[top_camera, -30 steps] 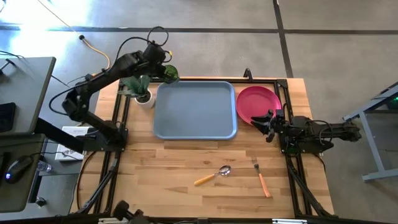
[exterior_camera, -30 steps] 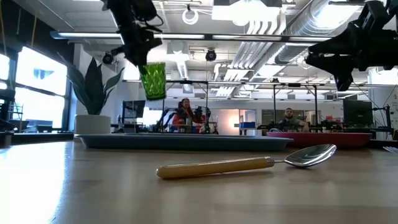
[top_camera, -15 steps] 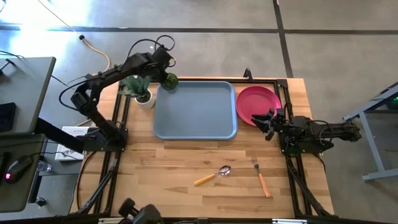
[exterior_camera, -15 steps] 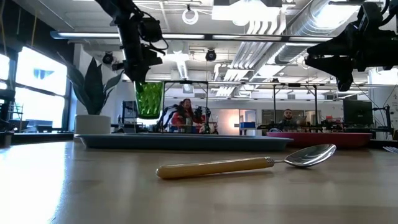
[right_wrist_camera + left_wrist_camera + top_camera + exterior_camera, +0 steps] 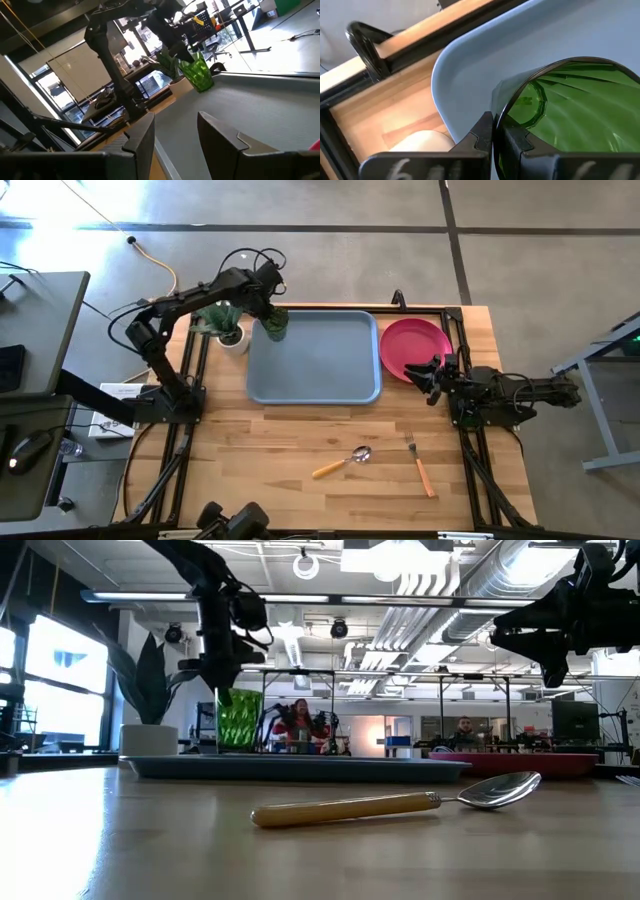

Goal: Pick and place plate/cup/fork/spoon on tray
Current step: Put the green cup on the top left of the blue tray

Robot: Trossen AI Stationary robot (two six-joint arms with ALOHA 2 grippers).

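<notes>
Cup [image 5: 275, 325], pinched by its rim in the closed left gripper [image 5: 268, 308], is held upright just above the tray's [image 5: 320, 385] far left corner, while the open right gripper [image 5: 425, 375] waits beside the plate [image 5: 410, 342].

Light is passing through the faceted, translucent green cup [image 5: 570, 115], glossy at its rim. The tray [image 5: 315, 370] is showing smooth matt plastic. The spoon [image 5: 400, 803] bowl is gleaming like polished metal, lying on pale, faintly grained wood of the worktop [image 5: 300, 440].
</notes>
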